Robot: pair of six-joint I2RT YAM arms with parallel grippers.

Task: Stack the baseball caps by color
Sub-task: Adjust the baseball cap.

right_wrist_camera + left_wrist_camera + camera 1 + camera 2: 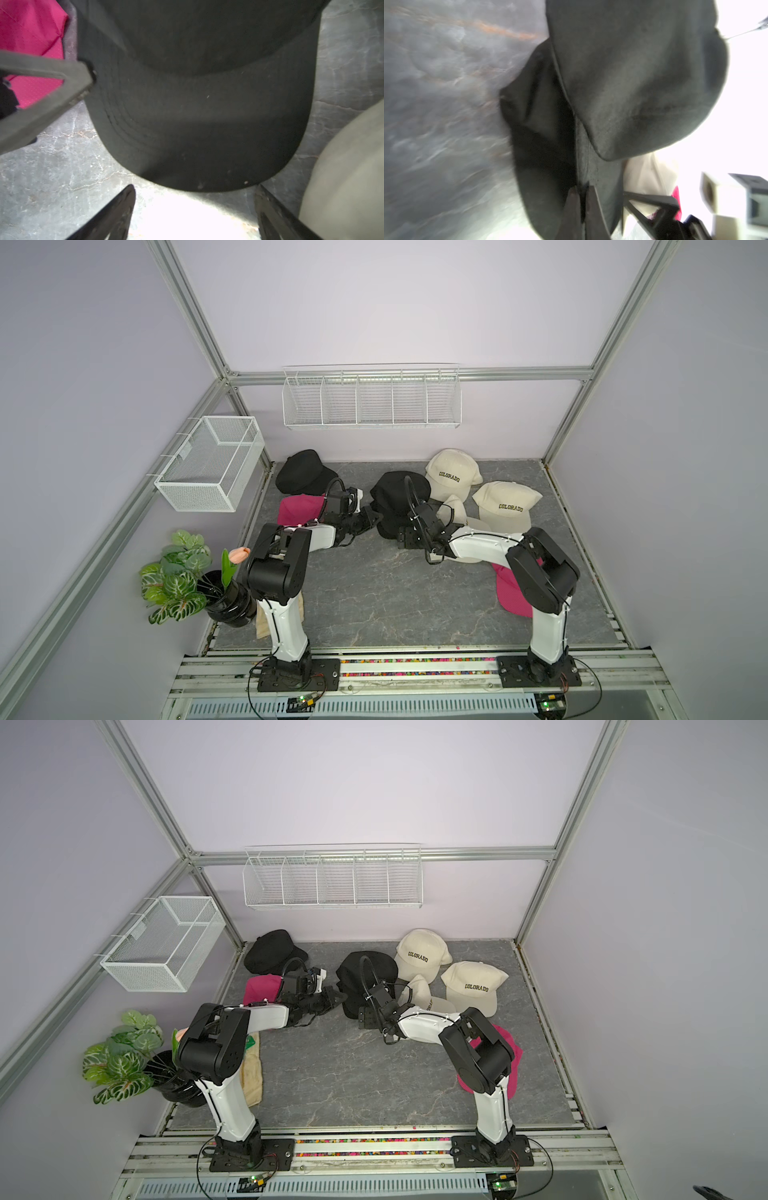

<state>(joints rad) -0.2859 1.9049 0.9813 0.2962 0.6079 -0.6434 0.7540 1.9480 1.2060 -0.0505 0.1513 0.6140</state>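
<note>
A black baseball cap (399, 489) (365, 969) lies mid-table, brim toward the arms. My left gripper (372, 518) (581, 193) is shut on the side edge of its brim (591, 170). My right gripper (405, 537) (195, 207) stands open just before the brim's front edge (197, 124), with only bare table between its fingers. Another black cap (301, 470) lies at the back left, with a pink cap (297, 508) (31, 41) beside it. Three cream "COLORADO" caps (453, 472) (505, 504) (455, 510) lie at the right. A second pink cap (509, 593) is partly hidden under the right arm.
A potted plant in a black vase (187, 576) and a flat beige cloth bag (253, 1073) stand by the left arm's base. A wire basket (212, 460) hangs on the left wall, a wire rack (370, 398) on the back wall.
</note>
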